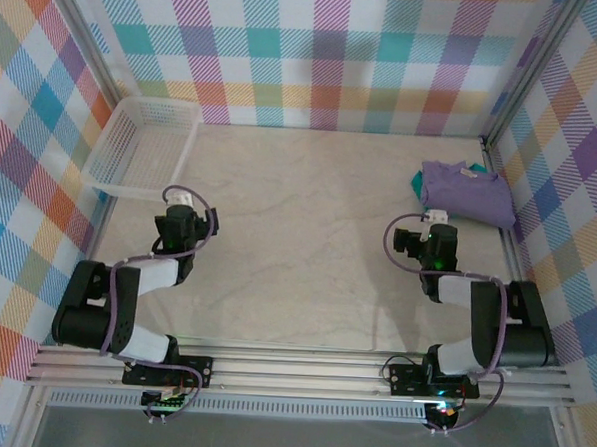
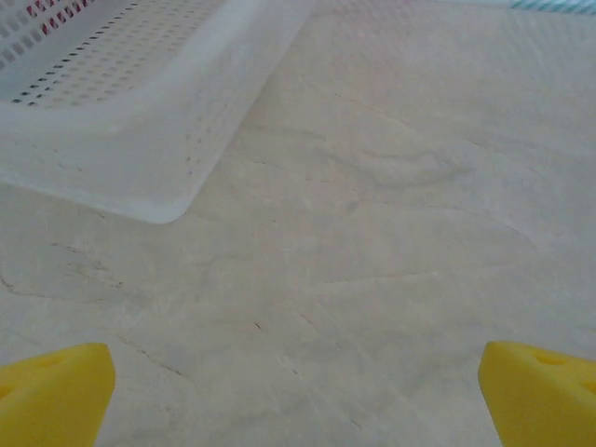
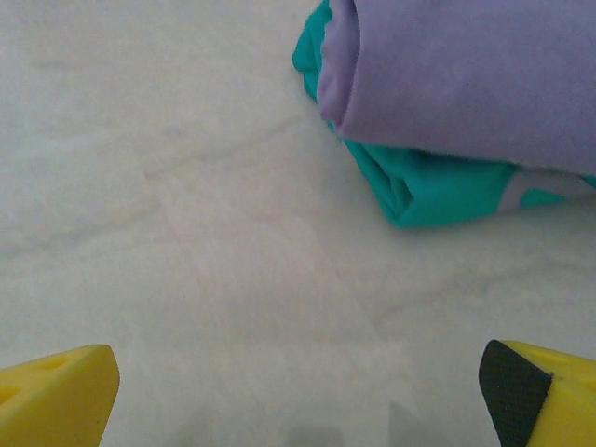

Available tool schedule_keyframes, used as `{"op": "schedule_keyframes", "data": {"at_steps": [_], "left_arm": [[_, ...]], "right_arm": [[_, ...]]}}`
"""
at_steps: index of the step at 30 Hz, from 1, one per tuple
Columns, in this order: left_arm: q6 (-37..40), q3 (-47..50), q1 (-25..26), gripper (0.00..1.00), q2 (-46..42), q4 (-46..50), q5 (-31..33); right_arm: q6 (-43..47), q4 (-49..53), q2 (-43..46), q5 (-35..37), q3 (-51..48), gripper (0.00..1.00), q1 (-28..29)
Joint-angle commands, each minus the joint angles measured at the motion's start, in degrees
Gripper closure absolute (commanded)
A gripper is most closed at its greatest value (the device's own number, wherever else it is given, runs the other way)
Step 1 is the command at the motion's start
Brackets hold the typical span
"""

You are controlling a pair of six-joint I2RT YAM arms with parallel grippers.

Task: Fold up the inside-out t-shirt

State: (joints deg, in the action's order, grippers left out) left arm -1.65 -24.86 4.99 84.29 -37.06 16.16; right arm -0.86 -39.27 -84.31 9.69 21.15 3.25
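The inside-out t-shirt (image 1: 467, 191) is lavender-purple and lies folded at the table's far right, on top of a smaller teal garment (image 1: 419, 182). The right wrist view shows the t-shirt (image 3: 466, 74) at the upper right, with the teal garment (image 3: 419, 186) poking out beneath it. My right gripper (image 1: 438, 217) sits just in front of that stack, apart from it, open over bare table; its yellow fingertips (image 3: 56, 391) stand wide at the frame's lower corners. My left gripper (image 1: 179, 193) is open near the white basket, its yellow fingertips (image 2: 56, 391) wide apart with nothing between them.
A white perforated basket (image 1: 142, 145) stands at the far left, its corner (image 2: 158, 186) close ahead of the left gripper. Checked walls enclose the table on three sides. A metal rail runs along the near edge.
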Motion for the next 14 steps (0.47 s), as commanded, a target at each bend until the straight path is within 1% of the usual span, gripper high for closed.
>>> {"op": "schedule_keyframes", "data": {"at_steps": [1,2,3,4,5,14], "left_arm": [[2.20,1.32,-1.28,0.00,5.69,-11.38,-8.77],[2.48,0.64,-1.04,0.00,5.24,-8.26,-8.96],[2.63,1.03,-1.00,0.00,5.66,-10.52,-8.86],[2.61,0.80,-0.95,0.00,5.22,-8.94,-8.87],[2.58,1.03,-0.93,0.00,5.48,-10.05,-8.81],[2.58,1.04,-0.95,0.00,5.30,-9.63,-8.84]], "right_arm": [[0.32,-10.87,-3.84,-3.38,1.01,0.00,-0.58],[-0.29,-8.98,-3.32,-4.50,1.84,0.00,-1.37],[-0.45,-9.63,-3.76,-4.73,1.88,0.00,-1.49],[-0.47,-8.88,-3.32,-4.72,1.84,0.00,-1.56],[-0.28,-9.61,-3.58,-4.76,1.73,0.00,-1.49],[0.25,-9.05,-3.58,-7.98,1.96,0.00,-2.10]]}}
